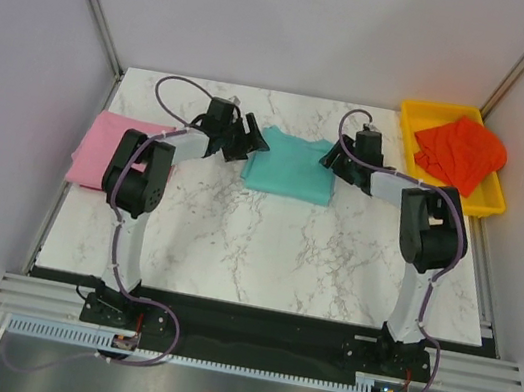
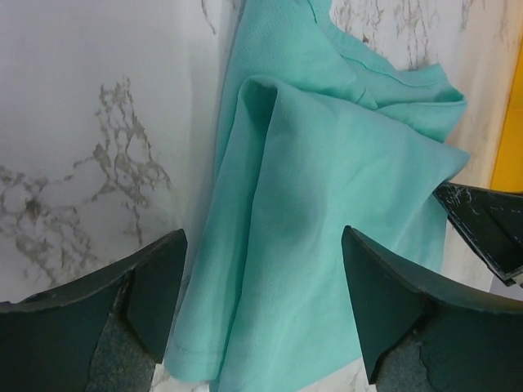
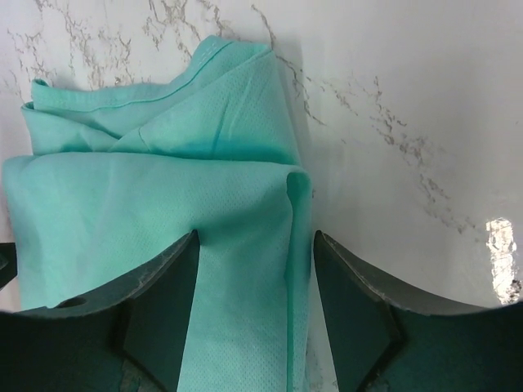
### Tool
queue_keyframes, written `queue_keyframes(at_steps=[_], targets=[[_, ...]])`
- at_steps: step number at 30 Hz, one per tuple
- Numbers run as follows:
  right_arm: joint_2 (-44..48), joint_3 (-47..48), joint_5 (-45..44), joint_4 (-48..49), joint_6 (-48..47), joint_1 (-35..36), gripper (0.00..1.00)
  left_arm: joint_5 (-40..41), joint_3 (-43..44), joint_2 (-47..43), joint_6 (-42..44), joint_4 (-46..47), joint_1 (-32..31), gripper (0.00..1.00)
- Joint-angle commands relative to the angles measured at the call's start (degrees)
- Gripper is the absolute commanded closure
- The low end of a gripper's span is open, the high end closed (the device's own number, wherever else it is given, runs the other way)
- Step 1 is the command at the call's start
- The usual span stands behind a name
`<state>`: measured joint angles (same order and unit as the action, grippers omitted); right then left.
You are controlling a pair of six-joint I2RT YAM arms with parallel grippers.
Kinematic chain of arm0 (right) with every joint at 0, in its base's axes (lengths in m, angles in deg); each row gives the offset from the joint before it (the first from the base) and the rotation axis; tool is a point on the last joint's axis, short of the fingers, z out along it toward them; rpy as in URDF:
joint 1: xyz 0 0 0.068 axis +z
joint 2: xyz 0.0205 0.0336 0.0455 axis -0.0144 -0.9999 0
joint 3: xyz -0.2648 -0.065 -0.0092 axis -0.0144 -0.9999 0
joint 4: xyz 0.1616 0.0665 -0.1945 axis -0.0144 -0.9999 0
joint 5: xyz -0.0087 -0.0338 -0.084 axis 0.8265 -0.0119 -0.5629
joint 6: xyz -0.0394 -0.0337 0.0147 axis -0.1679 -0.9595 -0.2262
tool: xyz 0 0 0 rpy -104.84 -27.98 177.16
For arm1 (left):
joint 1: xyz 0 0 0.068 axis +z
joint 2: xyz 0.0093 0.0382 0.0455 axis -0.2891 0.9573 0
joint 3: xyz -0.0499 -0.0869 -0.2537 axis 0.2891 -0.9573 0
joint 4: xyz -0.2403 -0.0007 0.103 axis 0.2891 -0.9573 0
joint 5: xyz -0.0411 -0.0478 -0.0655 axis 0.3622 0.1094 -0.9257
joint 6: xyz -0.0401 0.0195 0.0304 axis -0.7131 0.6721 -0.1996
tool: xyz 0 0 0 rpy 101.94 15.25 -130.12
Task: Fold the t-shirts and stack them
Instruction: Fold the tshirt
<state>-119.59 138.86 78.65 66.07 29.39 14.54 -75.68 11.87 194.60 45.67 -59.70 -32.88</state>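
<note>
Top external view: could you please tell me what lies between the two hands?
The folded teal t-shirt lies between the left hand and the right hand, on the marble table; the top external view shows it.

White marble-patterned table [image 1: 261, 257] between plain pale grey walls [image 1: 303, 21]

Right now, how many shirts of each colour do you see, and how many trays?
Teal shirt: 1
Pink shirt: 1
Orange-red shirt: 1, crumpled in the tray; anything under it is hidden
Yellow tray: 1
Total: 4
</note>
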Motion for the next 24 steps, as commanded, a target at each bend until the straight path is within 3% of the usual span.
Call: queue_keyframes(at_steps=[1,8,11,16,22,23,24], targets=[[-2.6,1.3,-5.9,-3.0,-2.1,-0.2,0.32,2.9,6.2,3.6,3.9,-4.6,-0.3,0.16],[-6.1,4.8,-7.0,-2.0,-2.7,-0.3,0.3,5.3,14.4,9.3,4.6,-10.0,-0.2,0.24],[-8.2,7.4,-4.9,-2.1,-2.6,-0.5,0.33,5.4,16.8,11.0,5.1,-11.5,-0.2,0.31],[-11.0,9.7,-1.6,-1.9,-2.2,-0.4,0.36,4.6,18.8,13.0,4.7,-12.3,-0.2,0.35],[-13.5,12.2,1.8,-1.5,-2.3,0.1,0.57,5.7,21.6,15.8,4.3,-13.8,-0.2,0.55],[-13.7,12.4,2.2,-1.3,-2.6,0.3,0.65,5.8,22.0,16.5,4.2,-14.3,-0.2,0.59],[-13.9,13.0,2.2,-1.4,-2.9,0.6,0.69,5.8,22.7,16.8,4.2,-14.3,-0.2,0.69]])
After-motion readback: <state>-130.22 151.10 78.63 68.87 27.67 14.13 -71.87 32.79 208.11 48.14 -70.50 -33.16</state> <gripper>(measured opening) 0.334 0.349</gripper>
